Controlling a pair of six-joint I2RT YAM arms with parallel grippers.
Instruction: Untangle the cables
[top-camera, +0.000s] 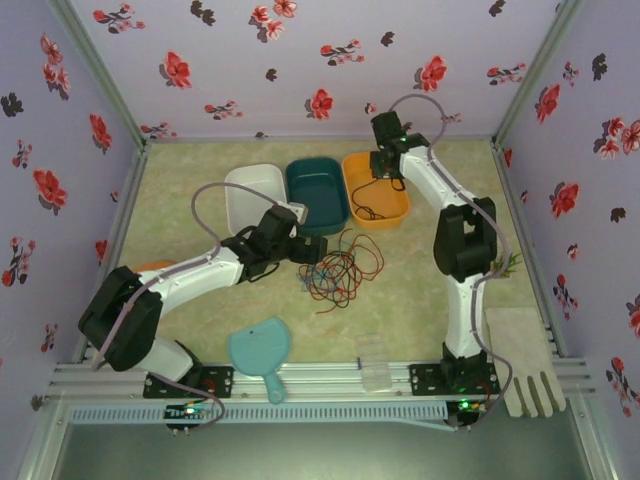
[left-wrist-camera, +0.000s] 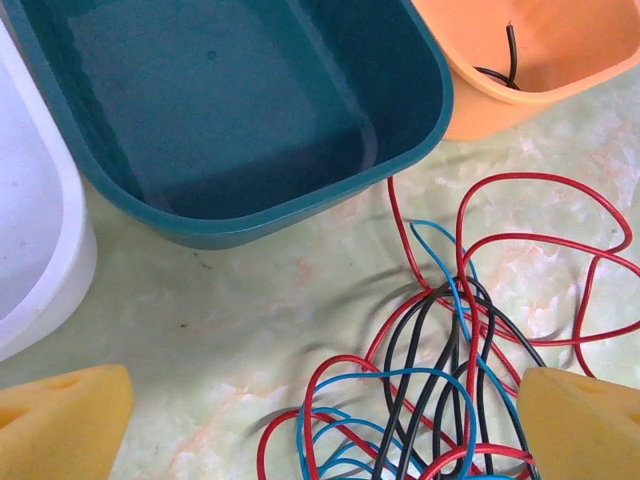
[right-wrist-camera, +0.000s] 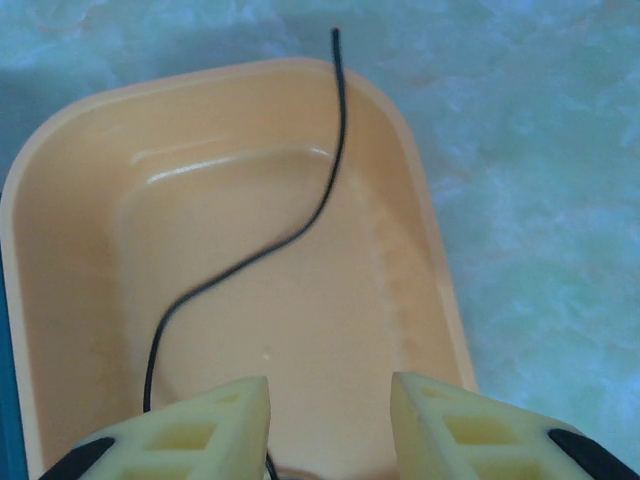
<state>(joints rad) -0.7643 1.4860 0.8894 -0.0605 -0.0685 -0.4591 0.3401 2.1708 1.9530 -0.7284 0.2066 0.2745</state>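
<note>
The cables (top-camera: 342, 272) lie as one tangle of red, blue and black wires (left-wrist-camera: 455, 375) on the marbled table, in front of the teal bin. My left gripper (top-camera: 318, 250) hovers at the tangle's left edge, wide open. Its yellow fingertips (left-wrist-camera: 62, 420) straddle the near loops without touching them. A single black cable (right-wrist-camera: 300, 225) lies curled in the orange bin (right-wrist-camera: 90, 200), one end sticking over the far rim. My right gripper (right-wrist-camera: 330, 405) hangs open above that bin (top-camera: 395, 205), nothing between its fingers.
Three bins stand in a row at the back: white (top-camera: 240, 190), teal (top-camera: 335, 205) and orange. A light blue paddle-shaped thing (top-camera: 258, 348) and a clear plastic box (top-camera: 375, 368) lie near the front edge. Flowered walls close in the sides.
</note>
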